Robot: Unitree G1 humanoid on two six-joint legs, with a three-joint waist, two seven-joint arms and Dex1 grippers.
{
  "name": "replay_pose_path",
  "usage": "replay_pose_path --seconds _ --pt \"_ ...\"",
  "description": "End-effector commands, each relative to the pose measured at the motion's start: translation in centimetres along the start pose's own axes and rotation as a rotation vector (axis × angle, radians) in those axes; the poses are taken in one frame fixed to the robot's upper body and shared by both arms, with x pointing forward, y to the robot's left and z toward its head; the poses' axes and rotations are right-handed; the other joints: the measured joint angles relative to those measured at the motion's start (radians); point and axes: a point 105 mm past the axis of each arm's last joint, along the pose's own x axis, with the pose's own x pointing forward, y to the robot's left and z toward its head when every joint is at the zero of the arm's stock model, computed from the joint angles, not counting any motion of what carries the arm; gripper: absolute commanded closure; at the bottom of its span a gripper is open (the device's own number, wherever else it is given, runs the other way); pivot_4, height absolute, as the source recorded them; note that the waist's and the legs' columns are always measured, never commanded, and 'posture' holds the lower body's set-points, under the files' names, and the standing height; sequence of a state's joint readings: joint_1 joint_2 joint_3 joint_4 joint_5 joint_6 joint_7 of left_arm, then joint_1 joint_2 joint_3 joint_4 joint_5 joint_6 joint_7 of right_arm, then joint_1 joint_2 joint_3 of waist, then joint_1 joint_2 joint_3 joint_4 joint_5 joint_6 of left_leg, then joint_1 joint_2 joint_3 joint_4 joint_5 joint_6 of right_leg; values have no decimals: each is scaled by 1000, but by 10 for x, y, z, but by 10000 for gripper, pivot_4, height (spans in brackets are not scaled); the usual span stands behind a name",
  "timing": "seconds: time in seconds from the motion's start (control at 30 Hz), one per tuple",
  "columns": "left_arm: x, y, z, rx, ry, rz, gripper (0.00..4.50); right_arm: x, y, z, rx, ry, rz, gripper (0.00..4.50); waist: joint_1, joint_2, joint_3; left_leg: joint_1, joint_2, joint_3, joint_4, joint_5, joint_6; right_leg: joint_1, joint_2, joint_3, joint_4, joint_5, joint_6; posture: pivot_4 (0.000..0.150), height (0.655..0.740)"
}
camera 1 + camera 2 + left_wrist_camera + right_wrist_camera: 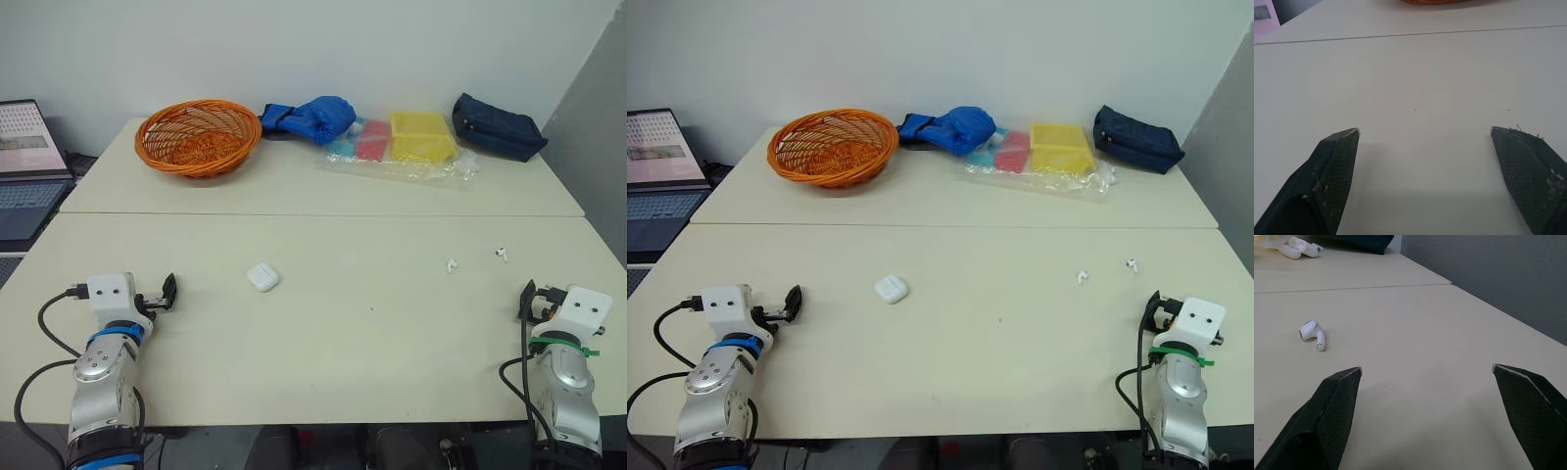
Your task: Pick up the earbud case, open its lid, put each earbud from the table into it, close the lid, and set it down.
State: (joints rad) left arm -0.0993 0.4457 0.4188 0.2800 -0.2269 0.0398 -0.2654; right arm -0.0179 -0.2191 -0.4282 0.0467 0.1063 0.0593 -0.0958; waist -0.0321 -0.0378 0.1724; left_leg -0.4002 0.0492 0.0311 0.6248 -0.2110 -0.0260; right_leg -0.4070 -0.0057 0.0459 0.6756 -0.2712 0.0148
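So the earbud case (263,277) is a small, smooth white plastic pebble with rounded corners. It looks closed and lies flat on the near half of the table (372,343), a bit left of centre, with nothing touching it. Well off to its right are the two buds, the first earbud (452,265) and the second earbud (502,254). Both are tiny glossy white pieces with short stems, lying on their sides, near each other but apart.

The tabletop is matte cream with a thin seam running across it.

The left gripper (168,292) sits low by the near left edge, well to the left of the case, with the forearm pointing forward along the surface. Its jaws are wide apart with only bare table between them. The fingers (1334,166) are black wedges with a fine mesh-like texture.

The right gripper (529,299) mirrors that at the near right edge, closer to the robot than the second earbud and not touching it. Its jaws are spread too, holding nothing.

Along the back there's a round orange woven basket (198,135), then a puffy blue fabric bundle (312,118). Next is a crinkly clear plastic bag (411,164) with boxy pink and yellow pieces inside, then a soft navy pouch (498,126). An open laptop (24,166) sits off the left side.
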Motion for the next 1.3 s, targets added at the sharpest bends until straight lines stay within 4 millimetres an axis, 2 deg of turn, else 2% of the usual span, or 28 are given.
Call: replay_pose_path --seconds 0.03,0.17,0.37,0.5,0.63,0.73,0.8,0.9,1.0,1.07,1.17,1.23,1.3 --pt "3 3 -2 17 23 6 226 1 -10 10 3 -45 -32 0 0 0 0 0 0 0 0 0 0 0 0 0 0 0 0 1500 7400" --pt "5 -4 9 19 -15 -43 226 -5 -11 9 12 -44 -43 0 0 0 0 0 0 0 0 0 0 0 0 0 0 0 0 1500 7400" --pt "7 -4 7 21 -3 -38 226 -9 -17 7 0 -38 -69 0 0 0 0 0 0 0 0 0 0 0 0 0 -1 0 0 1500 7400" --pt "8 -7 14 34 -22 -62 226 -13 -10 11 -4 -50 -38 0 0 0 0 -1 0 0 0 0 0 0 0 0 -1 0 0 1500 7400" --pt "6 -8 13 43 -12 -64 226 -16 -10 12 -18 -51 -35 0 0 0 0 -1 0 -1 0 0 0 0 0 0 -1 0 0 1500 7400" --pt "2 -12 30 21 -58 -127 226 -17 1 25 -45 -88 26 0 0 0 0 -1 0 -1 0 0 0 0 -1 1 -1 0 0 1500 7400" --pt "-5 -22 45 20 -99 -243 226 -18 22 43 -71 -147 160 0 -2 0 1 -1 0 -1 0 0 0 -1 -1 1 -2 -1 -1 1500 7400" --pt "-16 -46 63 70 -103 -479 226 -25 73 67 -75 -174 500 0 -6 0 2 -1 1 -1 0 0 0 -1 -1 1 -1 -2 -4 1500 7400" --pt "-20 -58 73 87 -96 -601 226 -34 100 77 -81 -164 697 0 -3 0 2 0 0 -2 0 0 0 -1 -1 1 -1 -3 -4 1500 7400" --pt "-28 -80 77 135 -67 -766 226 -50 125 84 -67 -140 943 0 -1 0 2 -1 0 -2 0 0 0 -1 -1 0 -1 -3 -6 1500 7400" --pt "-35 -103 76 179 -21 -953 226 -73 151 100 -40 -126 1246 0 1 0 4 -2 0 -1 0 0 0 -1 0 -1 -2 -4 -5 1500 7400" --pt "-34 -112 71 191 18 -1015 226 -92 167 107 -45 -80 1446 0 1 0 5 -2 -1 -2 0 0 0 -1 0 -1 -2 -4 -5 1500 7400" --pt "-30 -116 68 212 37 -1031 226 -107 172 109 -66 -42 1572 0 1 -1 5 -3 0 -2 0 0 0 -1 1 -2 -3 -3 -4 1500 7400"
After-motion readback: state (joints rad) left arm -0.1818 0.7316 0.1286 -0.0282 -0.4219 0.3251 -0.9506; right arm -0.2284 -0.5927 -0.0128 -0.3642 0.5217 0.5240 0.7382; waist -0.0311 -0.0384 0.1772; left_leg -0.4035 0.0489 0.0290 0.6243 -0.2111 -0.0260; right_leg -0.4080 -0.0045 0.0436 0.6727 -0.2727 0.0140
